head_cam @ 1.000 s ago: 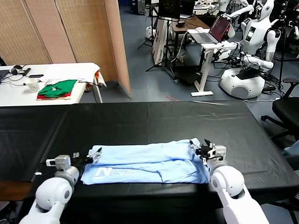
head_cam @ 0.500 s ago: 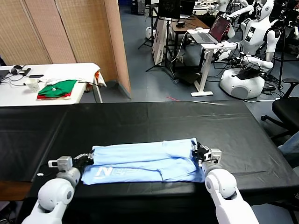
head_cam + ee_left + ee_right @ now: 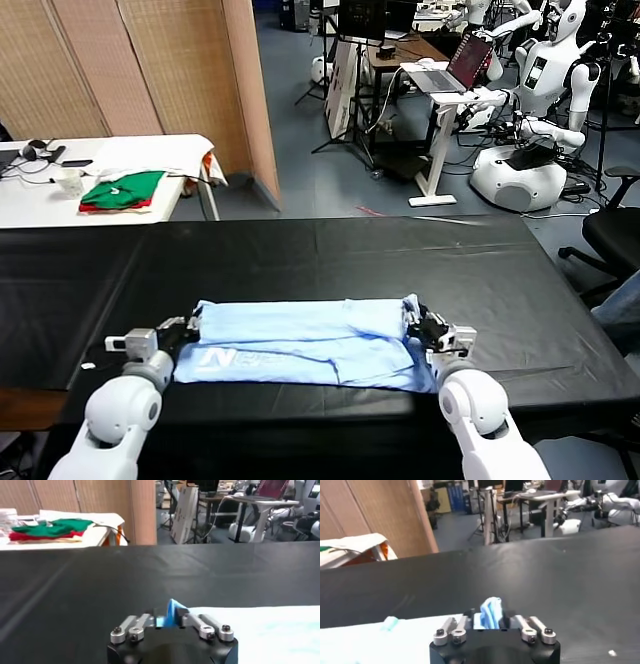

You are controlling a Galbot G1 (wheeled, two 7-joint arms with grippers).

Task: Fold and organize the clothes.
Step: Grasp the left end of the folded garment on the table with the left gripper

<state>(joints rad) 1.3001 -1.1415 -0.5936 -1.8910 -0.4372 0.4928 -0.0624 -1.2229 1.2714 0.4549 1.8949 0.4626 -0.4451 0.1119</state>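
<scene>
Pale blue T-shirt (image 3: 305,338), folded into a band, lies on the black table (image 3: 330,255) near its front edge, long axis running left to right. White lettering beginning with "N" shows at its left end; the rest is unreadable. Left gripper (image 3: 190,325) and right gripper (image 3: 414,325) each pinch a fabric fold at opposite ends.

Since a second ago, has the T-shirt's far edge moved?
Yes. The pale blue T-shirt's far edge has shifted slightly toward the black table's far side.

The T-shirt (image 3: 305,340) is laid on the tabletop (image 3: 330,250), between the left end effector (image 3: 185,327) and the right end effector (image 3: 425,328).
</scene>
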